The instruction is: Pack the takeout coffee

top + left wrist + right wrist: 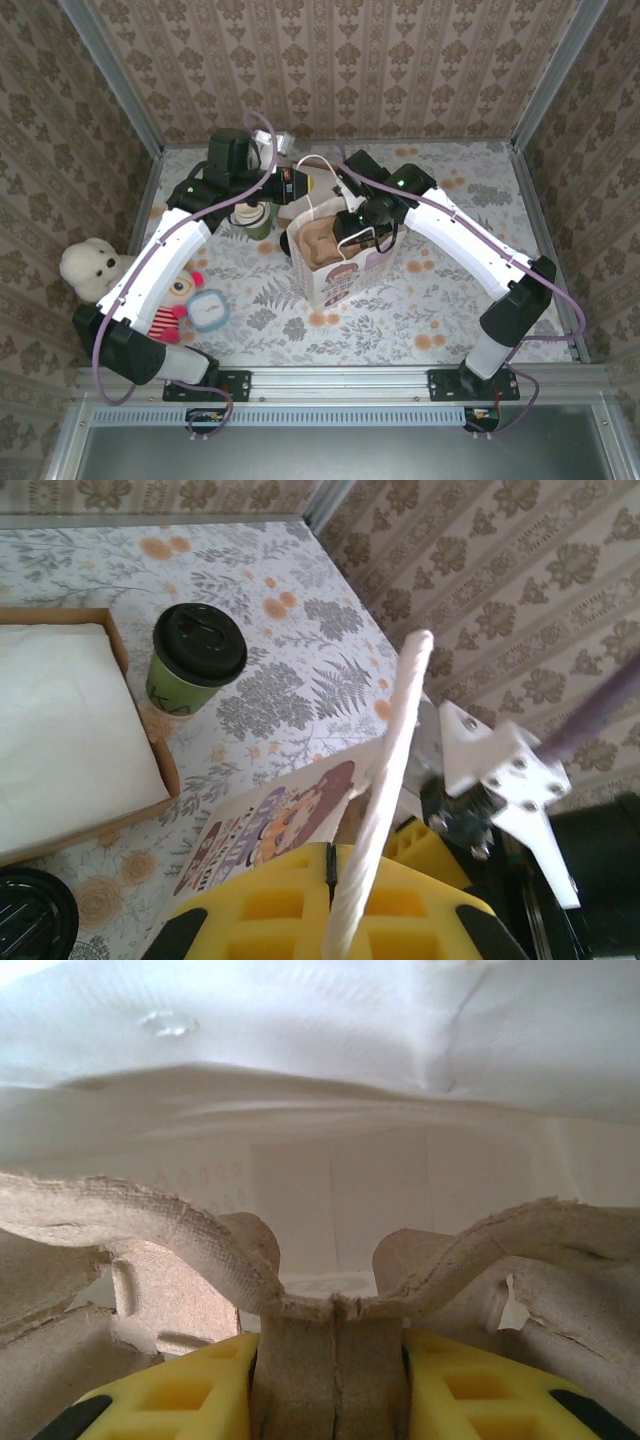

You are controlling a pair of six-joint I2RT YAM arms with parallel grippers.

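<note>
The takeout coffee, a small olive-green paper cup with a round black plastic lid, is not yet packed. It stands upright on the floral-patterned table, just beside the corner of a shallow brown cardboard box lined with white paper, and it is outside the bag with nothing gripping it.

The packaging is what both arms are occupied with. The left pincer is closed tight on the white twisted-paper handle of a white paper bag with a cartoon print, apparently holding the bag up and its mouth open. The right pincer is down inside that bag. Its yellow fingers stand partly apart, clamped on the central ridge of a brown moulded-pulp cup carrier, and the bag's white walls rise close behind it. From above, the carrier shows brown within the bag's open top, with the right pincer at its middle.

By my reading, the bag is set up and the carrier is within its mouth. Whether it rests flat on the bag's bottom cannot be told. The main part seems to remain: letting go of the carrier, picking up the cup, and setting it upright into one of the carrier's slots within the bag. No cup can be seen in the carrier in the right wrist view. A loose round black lid lies on the table at the near corner and is not part of the cup.
</note>
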